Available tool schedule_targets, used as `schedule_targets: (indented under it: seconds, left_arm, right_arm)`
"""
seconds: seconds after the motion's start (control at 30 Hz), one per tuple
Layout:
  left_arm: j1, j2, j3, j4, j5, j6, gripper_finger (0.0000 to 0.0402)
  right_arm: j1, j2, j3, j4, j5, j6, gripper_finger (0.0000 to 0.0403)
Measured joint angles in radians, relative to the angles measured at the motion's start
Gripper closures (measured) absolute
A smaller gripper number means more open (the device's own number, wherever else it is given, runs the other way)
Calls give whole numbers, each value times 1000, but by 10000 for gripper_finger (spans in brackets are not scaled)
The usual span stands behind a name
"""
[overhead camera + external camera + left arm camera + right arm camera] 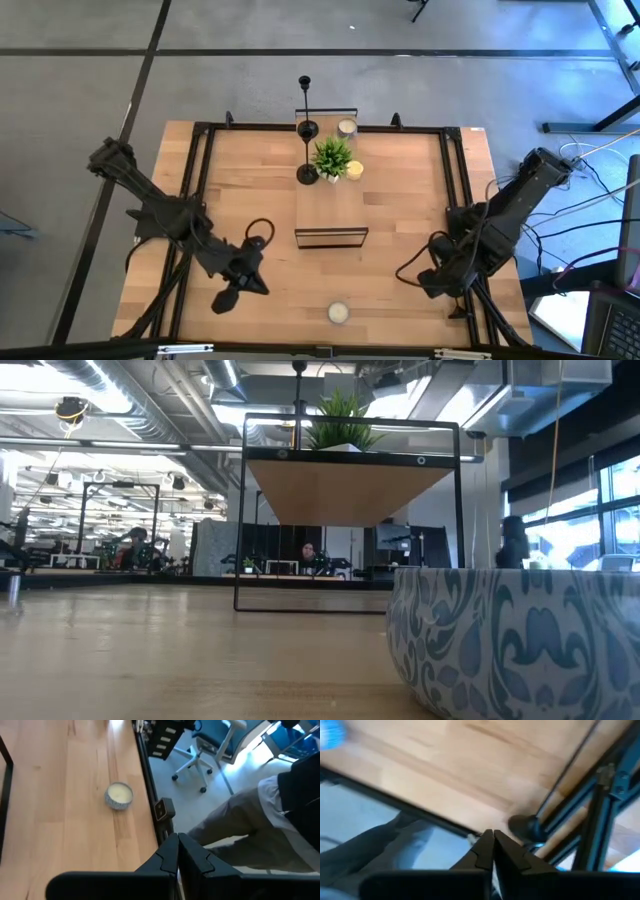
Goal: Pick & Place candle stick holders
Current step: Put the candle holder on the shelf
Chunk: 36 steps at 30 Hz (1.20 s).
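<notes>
Smooth pale wooden table point(400, 200)

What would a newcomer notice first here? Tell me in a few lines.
A raised wooden shelf on a black wire frame runs down the middle of the table, carrying a green potted plant, small candles and black candle stick holders at its far end. A patterned candle bowl sits alone near the front edge. The left gripper and right gripper move, almost shut, above the front of the table, holding nothing.
</notes>
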Motion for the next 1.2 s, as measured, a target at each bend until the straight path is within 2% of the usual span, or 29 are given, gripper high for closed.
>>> schedule_targets:
  seconds: [0.1,0.37,0.47,0.6,0.77,1.2]
  left_arm:
    - [-14,18,0,0,-8,-16,400]
    - [-42,23,0,5,-64,-25,400]
    - [-49,23,0,5,-85,-25,400]
    - [-56,23,0,5,-98,-32,400]
    - [-70,23,0,7,-120,-39,400]
    - [-74,22,0,7,-139,-42,400]
  right_arm:
    - [-1,0,-52,1,-35,14,349]
    - [-3,0,-207,52,-121,59,207]
    - [-3,0,-272,147,-128,73,180]
    - [1,0,-356,270,-147,108,179]
    - [22,0,-423,270,-222,143,193]
    - [27,0,-537,420,-217,179,200]
